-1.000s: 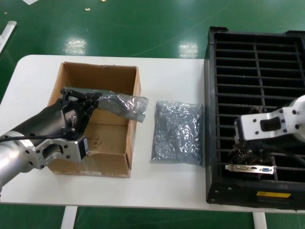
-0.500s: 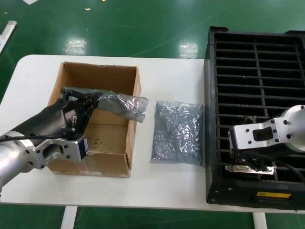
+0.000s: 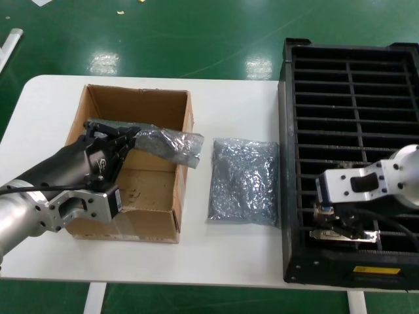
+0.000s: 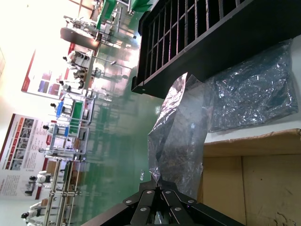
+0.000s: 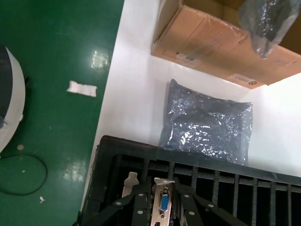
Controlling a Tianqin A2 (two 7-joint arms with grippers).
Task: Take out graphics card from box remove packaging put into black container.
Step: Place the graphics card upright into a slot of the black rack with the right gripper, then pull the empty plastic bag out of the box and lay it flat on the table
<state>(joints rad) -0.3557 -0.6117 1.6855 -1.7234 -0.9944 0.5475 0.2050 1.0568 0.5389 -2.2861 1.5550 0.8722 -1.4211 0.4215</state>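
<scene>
Over the black container [image 3: 294, 131], right gripper [image 3: 344, 226] clamps the graphics card [image 5: 164, 203], now sunk lower into a front slot. Left gripper [image 3: 121, 145] unmoved, pinching the packaging [image 3: 171, 145] over the box [image 3: 137, 222].

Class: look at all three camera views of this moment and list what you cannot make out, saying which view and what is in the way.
1. Graphics card: in the head view the right gripper covers it; in the right wrist view only its bracket shows, the board hidden in the black container.
2. Flat bag on the table: contents obscured by crinkled plastic.
3. Left gripper: cut off by the left wrist view's edge, where it holds the packaging.
</scene>
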